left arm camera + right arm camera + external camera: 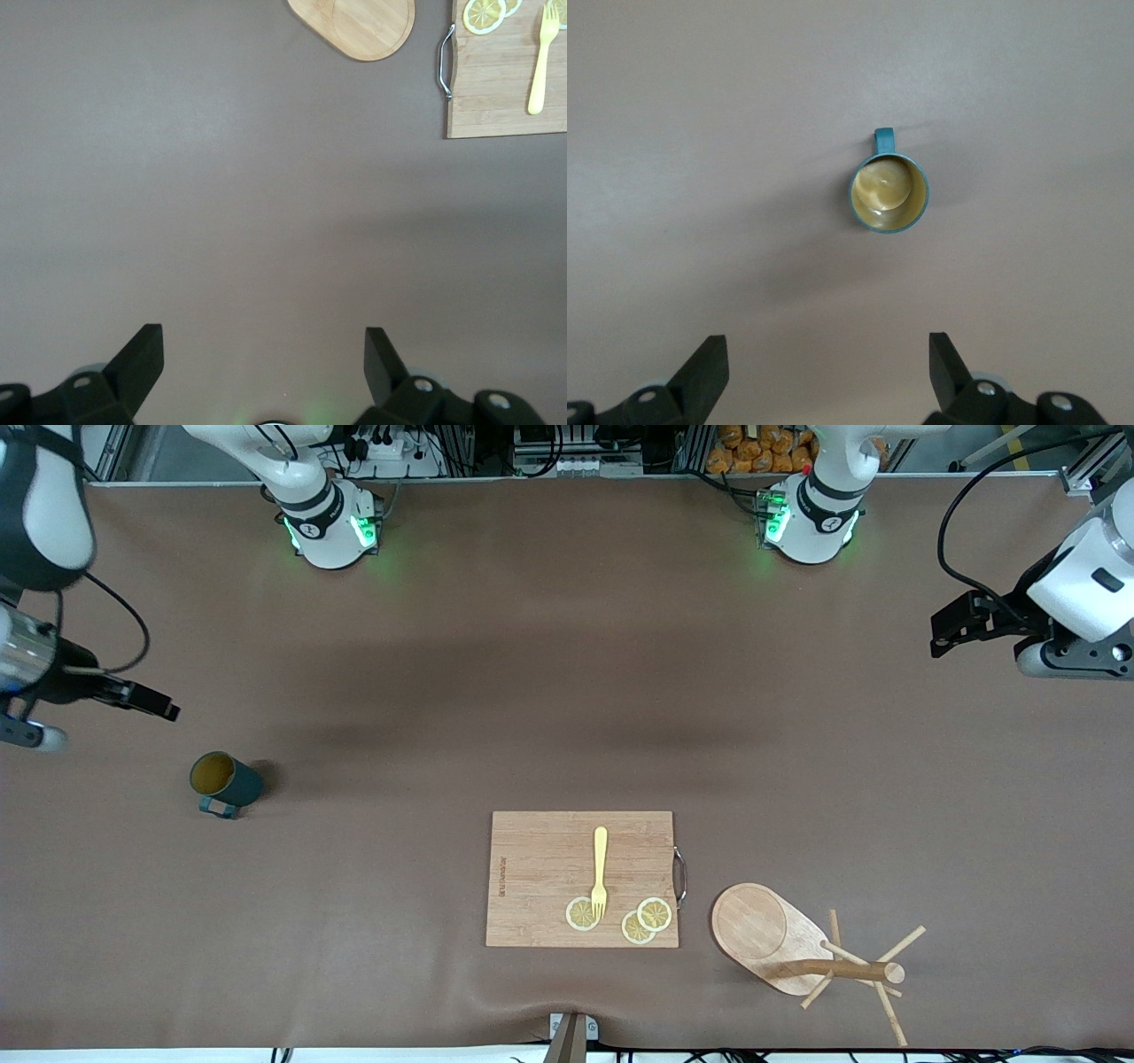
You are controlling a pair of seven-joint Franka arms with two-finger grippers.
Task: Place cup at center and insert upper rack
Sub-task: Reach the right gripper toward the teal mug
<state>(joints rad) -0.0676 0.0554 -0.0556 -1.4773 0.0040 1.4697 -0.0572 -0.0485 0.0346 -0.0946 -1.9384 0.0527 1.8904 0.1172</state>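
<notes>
The dark teal cup (226,782) stands upright on the brown table toward the right arm's end, its handle toward the front camera. It also shows in the right wrist view (889,193), its yellowish inside empty. My right gripper (164,708) hangs open and empty over bare table beside the cup (828,350). The wooden mug tree (797,943) stands upright near the table's front edge toward the left arm's end, post and pegs pointing away from its oval base (359,22). My left gripper (941,638) is open and empty over bare table (264,341).
A rectangular wooden cutting board (540,850) with a metal handle lies near the front edge, between cup and mug tree. On it are a yellow fork (600,868) and three lemon slices (654,913). The board also shows in the left wrist view (496,97).
</notes>
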